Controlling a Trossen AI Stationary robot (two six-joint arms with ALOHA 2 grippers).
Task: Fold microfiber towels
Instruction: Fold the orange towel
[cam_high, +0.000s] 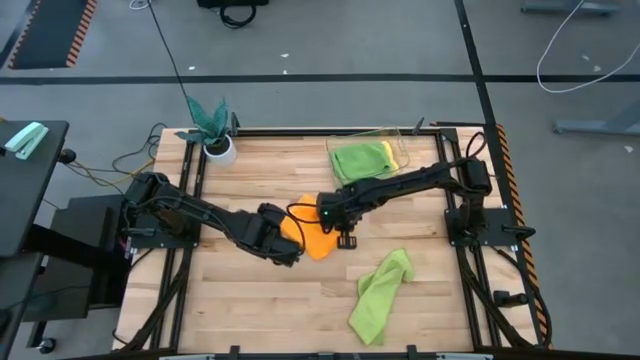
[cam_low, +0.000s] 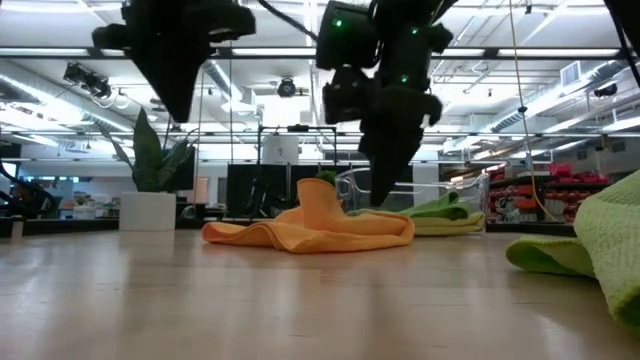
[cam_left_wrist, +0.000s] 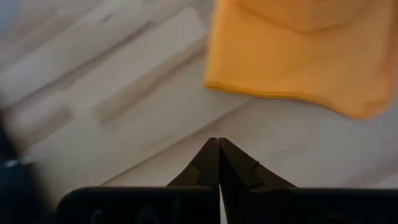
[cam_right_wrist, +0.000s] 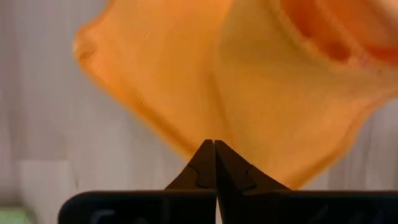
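The orange towel (cam_high: 312, 238) lies crumpled at the table's middle, with a raised fold (cam_low: 320, 192). My left gripper (cam_left_wrist: 217, 140) is shut and empty above bare wood, just left of the towel (cam_left_wrist: 298, 56). My right gripper (cam_right_wrist: 214, 142) is shut at the towel's right edge (cam_high: 346, 240), with orange cloth (cam_right_wrist: 249, 93) just beyond its tips. One lime green towel (cam_high: 380, 292) lies crumpled near the front right. Another green towel (cam_high: 358, 160) and the yellow one (cam_high: 392, 155) lie in a clear bin at the back. My right gripper's shut fingertips stand at the orange towel's right edge (cam_right_wrist: 205, 134), pointing down. No cloth shows between the fingers. Whether the tips touch the cloth I cannot tell.
A teal plant in a white pot (cam_high: 218, 140) stands at the back left. The clear bin (cam_high: 405, 140) stands at the back, right of the middle. Bare wood (cam_high: 270, 310) lies along the near side, left of the green towel.
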